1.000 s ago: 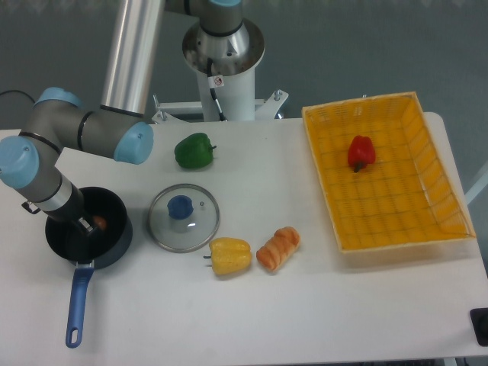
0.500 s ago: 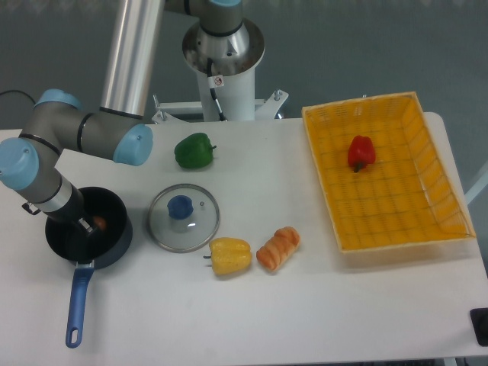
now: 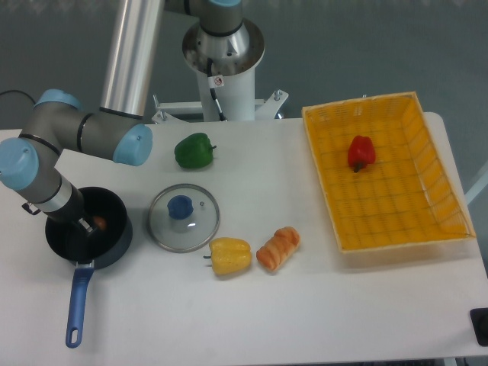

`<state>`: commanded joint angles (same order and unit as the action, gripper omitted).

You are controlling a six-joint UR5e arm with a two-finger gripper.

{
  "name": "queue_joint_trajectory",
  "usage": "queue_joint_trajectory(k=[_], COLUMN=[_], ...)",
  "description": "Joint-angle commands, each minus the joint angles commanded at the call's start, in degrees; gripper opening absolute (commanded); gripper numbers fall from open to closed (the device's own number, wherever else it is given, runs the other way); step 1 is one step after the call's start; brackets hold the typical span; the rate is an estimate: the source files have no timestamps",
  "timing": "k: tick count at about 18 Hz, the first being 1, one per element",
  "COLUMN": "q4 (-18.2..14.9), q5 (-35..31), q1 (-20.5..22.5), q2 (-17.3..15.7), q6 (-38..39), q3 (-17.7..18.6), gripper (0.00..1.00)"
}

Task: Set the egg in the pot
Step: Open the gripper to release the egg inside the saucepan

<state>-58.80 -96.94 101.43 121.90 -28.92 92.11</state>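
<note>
The dark pot (image 3: 114, 242) with a long blue handle (image 3: 77, 305) sits at the table's left front. The small brown-orange egg (image 3: 99, 223) shows inside the pot. My gripper (image 3: 88, 227) reaches down into the pot, right beside the egg. The wrist and the pot's dark inside hide the fingers, so I cannot tell whether they are closed on the egg or apart from it.
A glass lid with a blue knob (image 3: 183, 217) lies right of the pot. A green pepper (image 3: 194, 151), a yellow pepper (image 3: 230, 256) and a striped orange croissant-like item (image 3: 278, 248) lie mid-table. A yellow basket (image 3: 442, 183) at the right holds a red pepper (image 3: 361, 152).
</note>
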Motion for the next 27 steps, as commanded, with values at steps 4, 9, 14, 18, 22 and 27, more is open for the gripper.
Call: queue_joint_trajectory(k=[4,9,14,18,22,27], q4=[0.0,0.0,0.0,-0.1,-0.1,-0.1], q5=[-0.1,-0.2,-0.2,-0.3,-0.3,-0.2], q1=[-0.3,-0.5,-0.5,-0.5,-0.5,-0.4], q2=[0.1,0.7,0.7,0.7,0.1,-1.9], q6=[0.0,0.0,-0.1,-0.2,-0.3,-0.5], q3=[0.0,0.0,-0.1,0.0,-0.1,-0.4], gripper=[0.60,0.60,0.70,0.75,0.76,0.78])
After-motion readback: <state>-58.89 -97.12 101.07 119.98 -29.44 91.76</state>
